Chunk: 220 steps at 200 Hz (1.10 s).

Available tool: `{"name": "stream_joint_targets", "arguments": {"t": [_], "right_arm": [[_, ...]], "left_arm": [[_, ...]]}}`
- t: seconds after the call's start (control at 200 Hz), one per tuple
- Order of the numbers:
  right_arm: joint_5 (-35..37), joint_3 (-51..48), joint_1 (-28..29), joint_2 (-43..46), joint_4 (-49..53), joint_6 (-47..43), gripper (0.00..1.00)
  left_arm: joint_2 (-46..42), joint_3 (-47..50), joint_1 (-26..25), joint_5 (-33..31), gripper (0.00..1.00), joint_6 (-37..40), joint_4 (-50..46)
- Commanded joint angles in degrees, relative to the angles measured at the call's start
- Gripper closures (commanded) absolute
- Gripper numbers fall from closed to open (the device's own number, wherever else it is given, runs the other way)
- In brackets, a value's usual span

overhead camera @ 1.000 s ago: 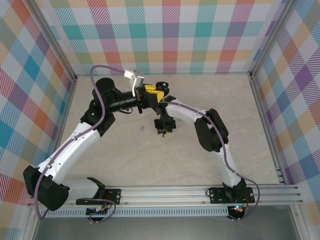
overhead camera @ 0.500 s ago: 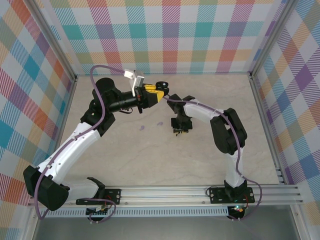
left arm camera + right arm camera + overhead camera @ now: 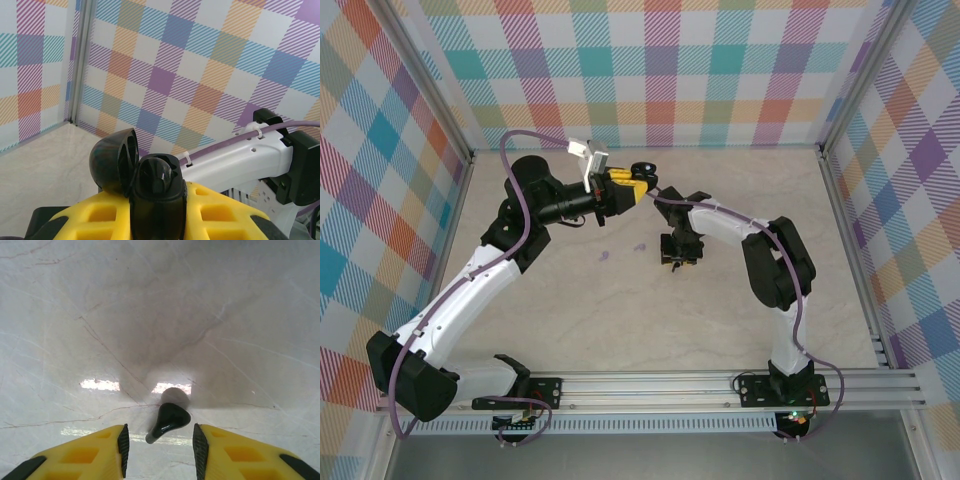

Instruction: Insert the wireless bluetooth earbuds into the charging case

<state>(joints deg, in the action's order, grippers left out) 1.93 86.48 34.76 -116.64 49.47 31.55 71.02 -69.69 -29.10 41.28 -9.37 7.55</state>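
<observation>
My left gripper (image 3: 157, 212) is shut on the black charging case (image 3: 159, 192) and holds it up above the table, lid (image 3: 112, 160) swung open to the left. A glossy black rounded shape sits in the case's well. In the top view that gripper (image 3: 625, 190) is near the back middle with the case (image 3: 642, 170). My right gripper (image 3: 160, 442) stands open low over the table, and a black earbud (image 3: 170, 419) rests between its pads with a gap on each side. Two lilac earbuds (image 3: 603, 256) (image 3: 640, 246) lie on the table left of the right gripper (image 3: 677, 262).
The marble tabletop (image 3: 620, 320) is fenced by checked walls (image 3: 660, 70) and a metal rail (image 3: 720, 385) at the near edge. The right arm's white link (image 3: 240, 160) passes to the right of the held case.
My right gripper has moved right, away from under the case, uncovering a lilac earbud, and its jaws have spread wider. The left arm and case have stayed still.
</observation>
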Motion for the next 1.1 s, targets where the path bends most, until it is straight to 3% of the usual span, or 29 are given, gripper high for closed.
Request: {"name": "stream_joint_targets", "arguments": {"t": [0.0,0.355,1.095], "right_arm": [[0.5,1.6,0.2,-0.2,1.5,4.1,0.59],[0.7,2.5,0.2,-2.8,2.3,7.1,0.56],[2.6,3.0,0.3,-6.8,1.5,7.9,0.65]], "left_arm": [[-1.0,-0.1,0.2,0.1,0.91,0.9,0.5],[-0.8,-0.1,0.2,0.2,0.91,1.0,0.6],[-0.7,0.3,0.2,0.2,0.91,1.3,0.3]]}}
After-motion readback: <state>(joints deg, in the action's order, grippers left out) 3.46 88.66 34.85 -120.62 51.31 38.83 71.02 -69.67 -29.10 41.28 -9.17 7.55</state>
